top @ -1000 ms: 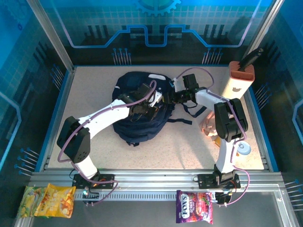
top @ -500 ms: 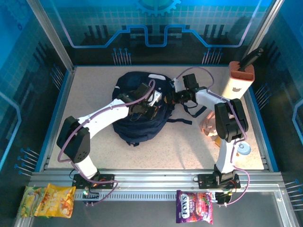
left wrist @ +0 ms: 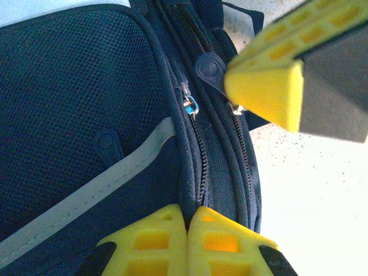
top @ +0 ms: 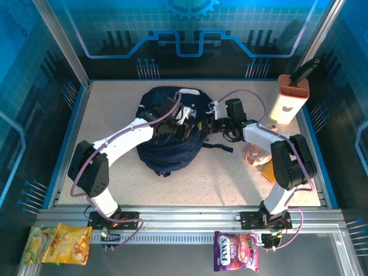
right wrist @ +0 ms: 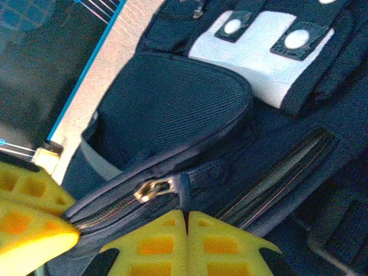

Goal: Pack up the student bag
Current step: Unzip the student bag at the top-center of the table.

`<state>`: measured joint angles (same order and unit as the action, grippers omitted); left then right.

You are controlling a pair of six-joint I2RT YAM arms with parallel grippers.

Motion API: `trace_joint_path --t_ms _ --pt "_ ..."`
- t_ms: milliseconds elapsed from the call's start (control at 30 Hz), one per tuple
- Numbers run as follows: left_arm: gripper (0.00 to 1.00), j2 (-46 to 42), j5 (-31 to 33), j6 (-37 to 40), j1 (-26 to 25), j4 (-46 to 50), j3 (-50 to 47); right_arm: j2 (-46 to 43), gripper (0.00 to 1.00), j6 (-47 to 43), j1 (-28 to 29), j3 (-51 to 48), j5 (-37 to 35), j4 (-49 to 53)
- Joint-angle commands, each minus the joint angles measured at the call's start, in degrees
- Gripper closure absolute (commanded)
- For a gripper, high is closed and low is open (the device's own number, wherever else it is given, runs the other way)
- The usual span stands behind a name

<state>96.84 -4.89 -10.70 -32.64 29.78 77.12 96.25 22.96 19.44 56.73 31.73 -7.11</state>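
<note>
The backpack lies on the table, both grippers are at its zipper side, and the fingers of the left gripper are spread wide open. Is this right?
Not quite. The left gripper is not open: in the left wrist view its fingers are pressed together, pinching the backpack beside a zipper. The rest holds.

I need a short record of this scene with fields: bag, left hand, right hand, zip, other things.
bag: student bag, lying on the table
left hand: shut, pinching the bag's seam by a zip
right hand: shut, pinching the tab of a zip pull
zip: closed where the wrist views show it
other: orange-and-white holder, far right corner
</note>
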Motion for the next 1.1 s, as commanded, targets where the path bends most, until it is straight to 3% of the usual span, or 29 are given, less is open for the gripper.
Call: trace_joint_path --t_ms 0,433,633,1000,1067 --pt "1.0 1.5 0.35 -3.99 2.15 -4.77 3.21 -3.6 1.0 3.25 1.01 -3.11 1.85 -7.02" --pt "1.0 10.45 -7.37 -8.01 4.47 -4.65 12.57 -6.36 1.0 7.7 5.82 -12.37 0.22 -20.59" --pt "1.0 12.4 -9.13 -8.46 5.1 -6.04 14.86 -4.78 1.0 11.31 10.89 -15.85 -5.07 -28.4" --pt "1.0 13.6 -10.8 -8.49 5.84 -7.1 15.89 -3.92 1.0 10.3 15.24 -17.62 -7.83 -30.33" --pt "1.0 13.31 -10.74 -8.38 6.01 -7.11 15.53 -6.41 0.88 10.43 14.71 -19.38 -9.85 -30.5"
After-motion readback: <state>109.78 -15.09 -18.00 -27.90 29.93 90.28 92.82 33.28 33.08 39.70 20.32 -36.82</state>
